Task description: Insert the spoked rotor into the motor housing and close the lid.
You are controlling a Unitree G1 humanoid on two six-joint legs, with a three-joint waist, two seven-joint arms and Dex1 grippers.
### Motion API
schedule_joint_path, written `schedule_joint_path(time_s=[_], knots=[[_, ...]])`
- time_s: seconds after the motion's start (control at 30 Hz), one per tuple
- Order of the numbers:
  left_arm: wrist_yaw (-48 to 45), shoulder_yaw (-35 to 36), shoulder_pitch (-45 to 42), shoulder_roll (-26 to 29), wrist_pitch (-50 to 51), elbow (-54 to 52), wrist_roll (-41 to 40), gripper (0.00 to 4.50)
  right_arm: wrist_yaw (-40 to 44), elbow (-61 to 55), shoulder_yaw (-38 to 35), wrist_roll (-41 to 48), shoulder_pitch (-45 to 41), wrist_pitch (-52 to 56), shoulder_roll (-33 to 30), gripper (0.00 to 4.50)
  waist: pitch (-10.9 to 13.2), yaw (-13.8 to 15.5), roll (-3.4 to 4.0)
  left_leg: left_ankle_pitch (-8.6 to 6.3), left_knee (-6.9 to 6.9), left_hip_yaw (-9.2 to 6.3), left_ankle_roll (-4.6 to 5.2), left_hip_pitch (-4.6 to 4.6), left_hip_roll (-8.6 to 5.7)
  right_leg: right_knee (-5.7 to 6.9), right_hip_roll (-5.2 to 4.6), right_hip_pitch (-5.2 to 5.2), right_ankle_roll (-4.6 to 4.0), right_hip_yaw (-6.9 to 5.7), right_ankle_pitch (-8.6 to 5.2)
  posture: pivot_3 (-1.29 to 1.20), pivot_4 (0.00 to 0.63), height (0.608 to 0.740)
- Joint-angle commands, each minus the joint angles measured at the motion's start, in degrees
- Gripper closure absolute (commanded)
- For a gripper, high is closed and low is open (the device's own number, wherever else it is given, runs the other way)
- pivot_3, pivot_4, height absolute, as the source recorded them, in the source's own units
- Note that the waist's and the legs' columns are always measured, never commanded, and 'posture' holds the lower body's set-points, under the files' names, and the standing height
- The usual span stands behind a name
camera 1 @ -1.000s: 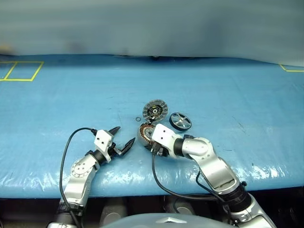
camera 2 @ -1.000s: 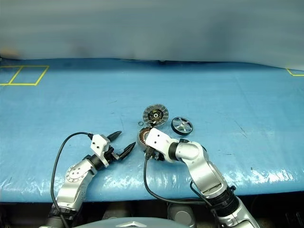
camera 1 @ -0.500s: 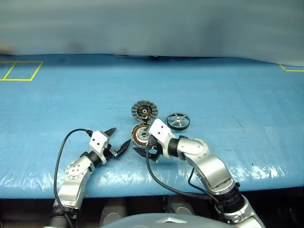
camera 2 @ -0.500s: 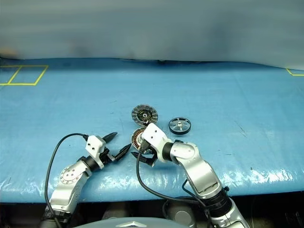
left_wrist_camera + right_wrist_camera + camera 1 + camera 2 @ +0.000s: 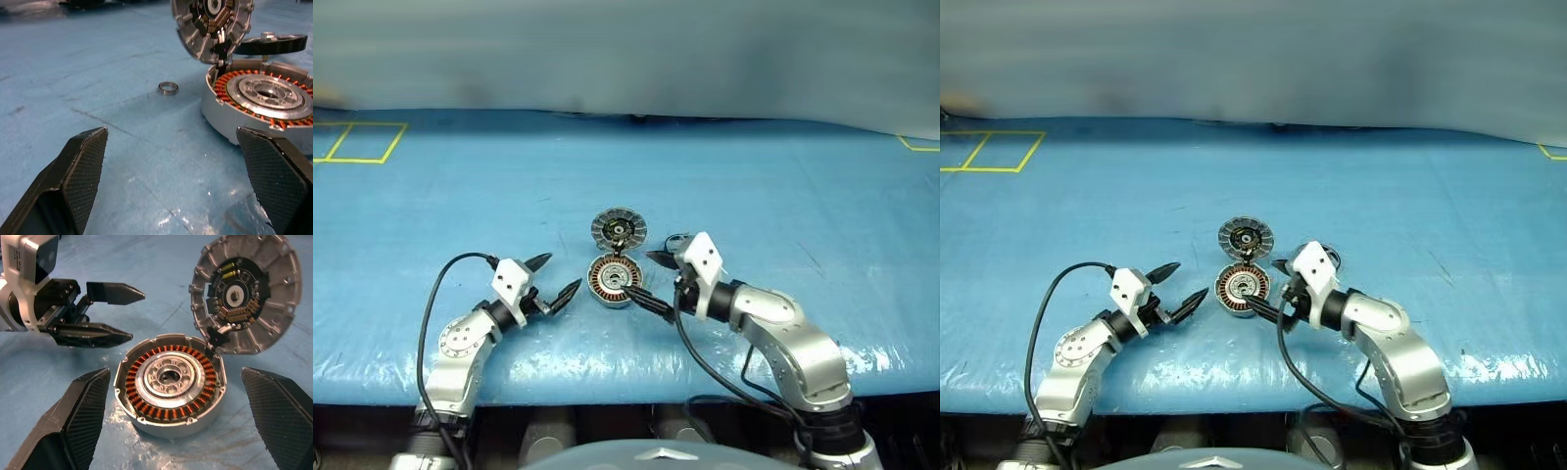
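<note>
Head views: a blue plastic-covered counter (image 5: 803, 176) with yellow tape squares at its far corners. Near the middle lies the motor housing (image 5: 613, 280), a round shallow grey case with a ring of copper windings and a silver centre, open side up. Its grey round lid (image 5: 619, 228) with radial segments and a dark centre lies open on the far side, joined at the rim. The left end effector (image 5: 556, 277), two black fingers spread apart and empty, hangs just left of the housing. The right end effector (image 5: 651, 280) has its fingers spread wide too, one tip at the housing's right edge; it grips nothing. The spoked rotor (image 5: 1328, 257), a black-rimmed wheel, lies behind the right wrist, mostly hidden.

Left wrist view: the textured black fingers (image 5: 83, 166) stand wide apart over bare counter. Housing ahead, lid tilted up behind it, rotor rim beyond. A small thin metal ring (image 5: 167, 87) lies apart from the housing.

Right wrist view: the housing sits between the spread fingers (image 5: 83, 411), not touched. The lid stands propped at its hinge, and the left end effector is beyond.
</note>
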Motion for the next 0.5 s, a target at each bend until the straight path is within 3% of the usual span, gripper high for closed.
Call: schedule_joint_path(time_s=[0.03, 0.5], knots=[[-2.28, 1.01, -3.07, 1.46, -1.95, 2.81, -0.47, 0.0, 2.12, 2.72, -3.21, 2.62, 1.85, -4.24, -2.01, 0.03, 0.0, -0.11, 0.0, 0.0, 0.01, 0.0, 0.0, 0.03, 0.0, 0.0, 0.01, 0.02, -0.01, 0.01, -0.01, 0.0, 0.15, 0.74], [-7.29, -3.05, -18.9, 0.53, -7.35, 26.12, 5.64, 0.0, 1.44, 5.96, -3.7, 4.96, 5.5, -9.98, -2.72, 0.03, 0.02, 0.09, -0.02, 0.0, 0.02, -0.04, 0.0, -0.01, -0.01, 0.01, 0.05, 0.02, 0.16, 0.01, 0.1, 0.0, 0.15, 0.74]])
